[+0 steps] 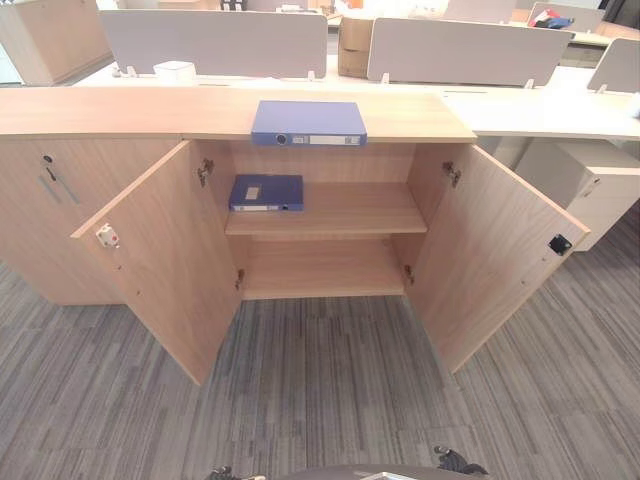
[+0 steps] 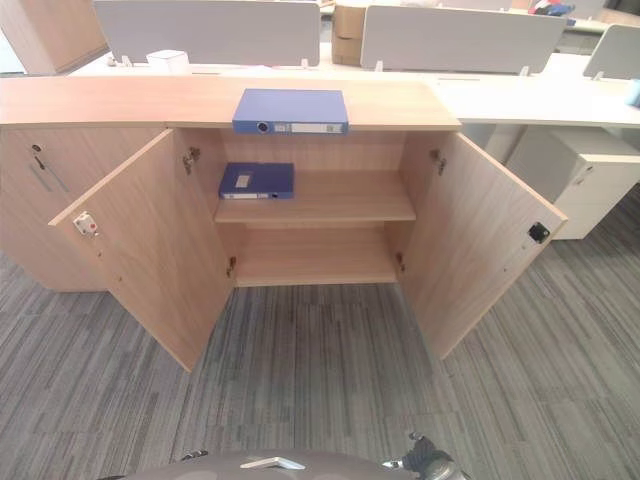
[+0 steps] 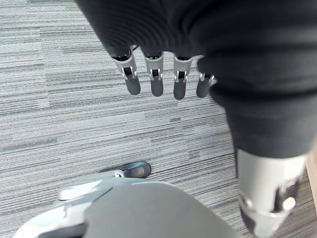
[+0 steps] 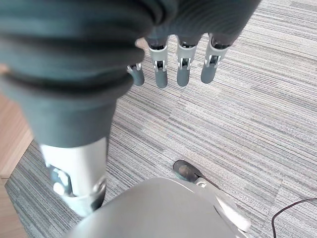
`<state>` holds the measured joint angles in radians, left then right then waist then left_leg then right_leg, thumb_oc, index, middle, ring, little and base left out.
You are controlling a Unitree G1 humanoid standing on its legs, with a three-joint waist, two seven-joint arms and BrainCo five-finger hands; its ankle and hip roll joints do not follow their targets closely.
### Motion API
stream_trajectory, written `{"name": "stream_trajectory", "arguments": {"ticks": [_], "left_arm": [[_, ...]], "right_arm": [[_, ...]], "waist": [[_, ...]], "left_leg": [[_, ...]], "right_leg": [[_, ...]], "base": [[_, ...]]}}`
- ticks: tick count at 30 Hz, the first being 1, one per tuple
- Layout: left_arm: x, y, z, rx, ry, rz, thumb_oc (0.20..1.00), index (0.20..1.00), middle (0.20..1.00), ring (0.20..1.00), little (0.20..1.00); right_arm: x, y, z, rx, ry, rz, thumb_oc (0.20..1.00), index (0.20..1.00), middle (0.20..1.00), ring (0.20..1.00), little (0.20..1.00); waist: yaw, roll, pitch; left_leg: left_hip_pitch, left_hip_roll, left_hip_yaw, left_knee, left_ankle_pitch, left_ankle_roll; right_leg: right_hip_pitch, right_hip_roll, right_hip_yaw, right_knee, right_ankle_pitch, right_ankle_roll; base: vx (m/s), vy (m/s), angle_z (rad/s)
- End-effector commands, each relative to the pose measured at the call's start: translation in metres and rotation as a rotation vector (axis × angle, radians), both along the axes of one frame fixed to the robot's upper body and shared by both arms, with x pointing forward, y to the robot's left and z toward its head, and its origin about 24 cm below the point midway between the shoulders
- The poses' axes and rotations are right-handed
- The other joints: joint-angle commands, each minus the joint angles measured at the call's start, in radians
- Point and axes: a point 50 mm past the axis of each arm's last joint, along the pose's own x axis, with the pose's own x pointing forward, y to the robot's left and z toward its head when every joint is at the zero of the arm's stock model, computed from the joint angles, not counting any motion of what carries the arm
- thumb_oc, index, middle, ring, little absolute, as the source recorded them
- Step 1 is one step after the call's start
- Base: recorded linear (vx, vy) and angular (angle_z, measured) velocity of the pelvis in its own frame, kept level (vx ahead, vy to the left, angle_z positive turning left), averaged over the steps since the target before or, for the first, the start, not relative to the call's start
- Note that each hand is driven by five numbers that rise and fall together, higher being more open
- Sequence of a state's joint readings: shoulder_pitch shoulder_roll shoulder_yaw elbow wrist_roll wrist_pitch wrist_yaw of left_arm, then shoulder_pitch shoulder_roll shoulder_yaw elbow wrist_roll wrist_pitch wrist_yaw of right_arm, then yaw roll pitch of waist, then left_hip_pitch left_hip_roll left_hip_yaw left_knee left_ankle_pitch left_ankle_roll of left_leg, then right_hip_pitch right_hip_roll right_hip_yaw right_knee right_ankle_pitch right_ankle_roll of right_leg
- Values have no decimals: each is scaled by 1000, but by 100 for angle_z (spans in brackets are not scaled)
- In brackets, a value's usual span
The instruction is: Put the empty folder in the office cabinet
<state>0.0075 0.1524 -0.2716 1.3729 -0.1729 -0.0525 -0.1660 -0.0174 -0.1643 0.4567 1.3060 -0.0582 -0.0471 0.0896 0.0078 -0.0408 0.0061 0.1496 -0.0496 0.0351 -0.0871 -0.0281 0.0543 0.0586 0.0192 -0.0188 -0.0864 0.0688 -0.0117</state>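
A blue folder (image 1: 308, 123) lies flat on the tabletop (image 1: 120, 112) above the open office cabinet (image 1: 330, 215), overhanging its front edge; a second folder (image 1: 266, 192) sits on the cabinet's upper shelf. The left robot hand (image 3: 156, 74) and right robot hand (image 4: 181, 67) hang released, empty, over carpet. A careless reach could knock the overhanging folder off.

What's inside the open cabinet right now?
One blue folder lies flat on the left of the upper shelf. The lower shelf looks bare.
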Motion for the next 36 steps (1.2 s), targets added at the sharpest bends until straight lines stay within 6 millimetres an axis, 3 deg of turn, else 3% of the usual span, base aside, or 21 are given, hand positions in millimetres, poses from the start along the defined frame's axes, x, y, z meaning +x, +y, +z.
{"name": "stream_trajectory", "arguments": {"ticks": [1, 36], "left_arm": [[3, -4, 0, -5, 11, 27, 1000, 1000, 1000, 1000, 1000], [4, 0, 0, 14, 4, 5, 1000, 1000, 1000, 1000, 1000]], "right_arm": [[-9, -11, -1, -38, 54, 25, 1000, 1000, 1000, 1000, 1000], [-8, -13, -1, -40, 50, 37, 1000, 1000, 1000, 1000, 1000]], "waist": [[-2, 26, -10], [1, 22, -8]], "left_leg": [[-7, 46, 36, 0, -12, -65], [-9, 44, 36, 0, -12, -66]], "right_leg": [[45, -35, -1, 10, -48, 94], [47, -39, -4, 10, -47, 94]], "base": [[0, 0, 0], [0, 0, 0]]}}
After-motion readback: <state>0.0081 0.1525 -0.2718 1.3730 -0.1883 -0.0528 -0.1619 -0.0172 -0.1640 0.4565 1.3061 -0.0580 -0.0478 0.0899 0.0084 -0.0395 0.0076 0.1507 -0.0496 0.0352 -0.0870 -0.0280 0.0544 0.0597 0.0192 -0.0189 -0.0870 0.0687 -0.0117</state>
